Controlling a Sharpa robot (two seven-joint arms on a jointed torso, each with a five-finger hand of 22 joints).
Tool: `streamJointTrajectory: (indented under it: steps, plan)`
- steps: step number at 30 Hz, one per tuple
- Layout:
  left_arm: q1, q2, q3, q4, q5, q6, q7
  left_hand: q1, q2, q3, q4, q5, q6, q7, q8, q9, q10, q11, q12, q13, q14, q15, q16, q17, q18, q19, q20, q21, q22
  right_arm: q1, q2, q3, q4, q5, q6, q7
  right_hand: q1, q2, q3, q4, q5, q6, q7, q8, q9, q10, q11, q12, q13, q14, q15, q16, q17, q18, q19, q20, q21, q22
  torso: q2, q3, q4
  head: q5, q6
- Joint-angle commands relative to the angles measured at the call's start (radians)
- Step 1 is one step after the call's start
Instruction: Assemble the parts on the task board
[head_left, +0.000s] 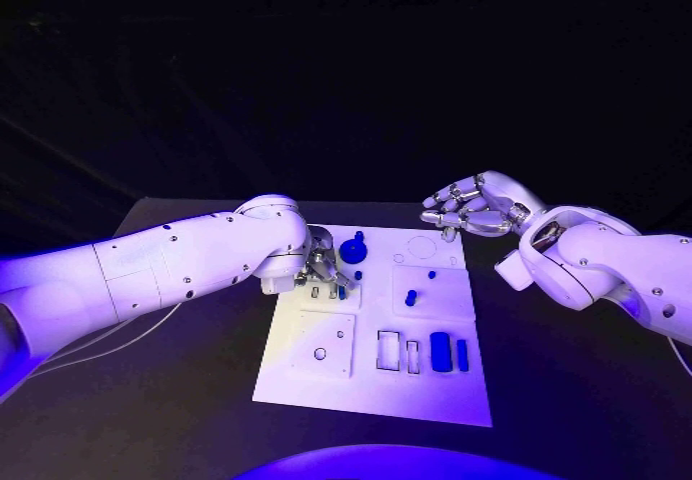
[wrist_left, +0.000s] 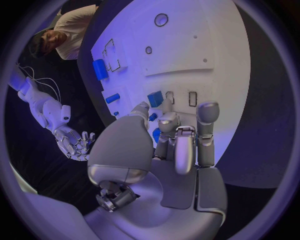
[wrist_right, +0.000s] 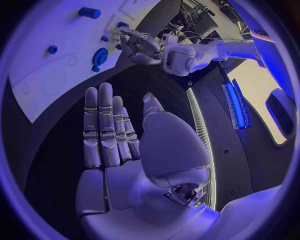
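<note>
1. Head view: the white task board (head_left: 378, 380) lies mid-desk (head_left: 577, 400). The left hand (head_left: 320, 270) hangs over the board's ten o'clock corner, fingers pointing down among small blue parts; whether it holds one cannot be told here. A round blue part (head_left: 353, 250) sits just beside it at one o'clock. The right hand (head_left: 469, 208) hovers at the board's one o'clock corner, fingers apart, holding nothing. A tall blue block (head_left: 440, 352) stands near the board's five o'clock area.
2. Left wrist view: the left hand (wrist_left: 178, 145) has fingers extended toward the board (wrist_left: 206, 40), close to a blue square part (wrist_left: 155, 98); a grip cannot be told.
3. Right wrist view: the right hand (wrist_right: 115, 135) is flat, fingers straight and side by side, empty, above the dark desk (wrist_right: 62, 165) beside the board (wrist_right: 37, 70).
</note>
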Motion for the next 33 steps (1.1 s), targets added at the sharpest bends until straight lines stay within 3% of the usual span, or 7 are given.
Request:
streamJointTrajectory:
  steps: [1, 8, 16, 20, 28, 30, 33]
  plan:
    - [0.001, 0.003, 0.0, 0.0, 0.004, 0.023, 0.011, 0.007, 0.004, -0.003, 0.001, 0.0, -0.009, 0.0, 0.004, 0.002, 0.0, 0.0, 0.004, -0.001, 0.083, 0.0, 0.003, 0.191, -0.018, -0.004, 0.004, 0.006, 0.001, -0.001, 0.001, 0.0, 0.0, -0.007, 0.004, 0.008, 0.002, 0.01, -0.006, 0.002, -0.003, -0.006, -0.001, 0.005, -0.001, -0.003, 0.002, -0.006, -0.001, 0.004, 0.002, -0.007, 0.002, 0.013, -0.001, 0.004, -0.005, -0.001, 0.0, 0.0002, 0.0002, 0.0, -0.002]
    - [0.001, 0.004, -0.002, -0.002, 0.004, 0.027, 0.006, 0.027, 0.014, 0.007, 0.002, 0.002, -0.014, 0.001, 0.006, 0.006, -0.003, 0.0, 0.001, -0.003, 0.082, 0.001, 0.003, 0.19, -0.018, -0.009, 0.005, 0.011, 0.004, -0.002, 0.001, 0.0, 0.0, -0.007, 0.006, 0.007, 0.004, 0.013, -0.009, 0.001, -0.002, -0.008, 0.001, 0.005, -0.002, -0.007, 0.004, -0.007, -0.005, 0.002, 0.004, -0.015, 0.002, 0.012, -0.002, 0.006, -0.009, -0.005, -0.001, 0.0, -0.0012, 0.002, -0.003]
    - [0.001, 0.003, -0.002, -0.003, 0.011, 0.031, 0.008, 0.094, 0.033, 0.057, -0.002, 0.006, -0.025, -0.002, 0.009, 0.015, -0.013, -0.002, -0.01, -0.014, 0.081, -0.001, 0.002, 0.188, -0.017, -0.019, 0.005, 0.018, 0.009, -0.002, 0.004, 0.0, -0.001, -0.016, 0.011, 0.003, 0.015, 0.024, -0.01, -0.001, 0.03, -0.012, 0.002, 0.007, -0.003, -0.015, 0.005, -0.009, -0.016, 0.001, 0.006, -0.034, 0.003, 0.013, -0.003, 0.008, -0.019, -0.016, 0.0, 0.0008, 0.0003, -0.001, -0.002]
    - [0.001, 0.004, -0.002, -0.003, 0.028, 0.033, 0.013, 0.153, 0.039, 0.108, -0.009, 0.008, -0.036, -0.002, 0.008, 0.018, -0.052, -0.003, -0.063, -0.07, 0.076, -0.003, -0.007, 0.175, -0.014, -0.034, 0.005, 0.012, -0.006, -0.003, 0.005, 0.0, -0.001, -0.018, 0.011, 0.003, 0.016, 0.025, -0.01, -0.002, 0.033, -0.012, 0.003, 0.007, -0.003, -0.016, 0.006, -0.01, -0.018, 0.001, 0.006, -0.036, 0.003, 0.013, -0.003, 0.008, -0.02, -0.018, 0.001, 0.0004, 0.0, -0.002, -0.004]
    - [0.001, 0.002, -0.002, -0.003, 0.069, 0.042, 0.018, 0.238, 0.014, 0.231, -0.012, 0.01, -0.048, 0.0, 0.012, 0.029, -0.058, -0.002, -0.092, -0.096, 0.075, -0.002, -0.008, 0.173, -0.014, -0.043, 0.006, 0.017, -0.002, -0.004, 0.005, 0.0, 0.0, -0.045, 0.01, 0.002, 0.018, 0.027, -0.01, -0.002, 0.037, -0.013, 0.003, 0.008, -0.003, -0.017, 0.006, -0.01, -0.02, 0.002, 0.006, -0.039, 0.004, 0.013, -0.003, 0.009, -0.021, -0.019, 0.0, 0.001, -0.0001, -0.002, -0.006]
    - [0.001, 0.001, -0.002, -0.002, 0.078, 0.041, 0.019, 0.266, 0.006, 0.283, -0.021, 0.011, -0.051, 0.002, 0.016, 0.034, -0.056, -0.002, -0.096, -0.098, 0.076, -0.003, -0.006, 0.176, -0.014, -0.043, 0.006, 0.02, 0.002, -0.004, 0.005, 0.0, 0.0, -0.045, 0.009, 0.002, 0.018, 0.028, -0.01, -0.002, 0.037, -0.013, 0.003, 0.008, -0.003, -0.017, 0.006, -0.01, -0.02, 0.002, 0.006, -0.039, 0.004, 0.013, -0.003, 0.009, -0.021, -0.02, 0.0, 0.0011, 0.0006, -0.002, -0.006]
    - [0.001, -0.002, -0.002, -0.002, 0.095, 0.036, 0.019, 0.289, -0.028, 0.401, -0.031, 0.01, -0.058, 0.01, 0.026, 0.047, -0.053, 0.004, -0.104, -0.105, 0.077, 0.0, -0.005, 0.178, -0.014, -0.046, 0.006, 0.027, 0.009, -0.005, 0.006, 0.0, -0.001, -0.045, 0.007, 0.003, 0.017, 0.028, -0.011, -0.001, 0.039, -0.012, 0.003, 0.008, -0.003, -0.017, 0.006, -0.009, -0.021, 0.002, 0.006, -0.04, 0.004, 0.013, -0.003, 0.009, -0.022, -0.02, 0.0, 0.001, 0.0009, -0.003, -0.006]
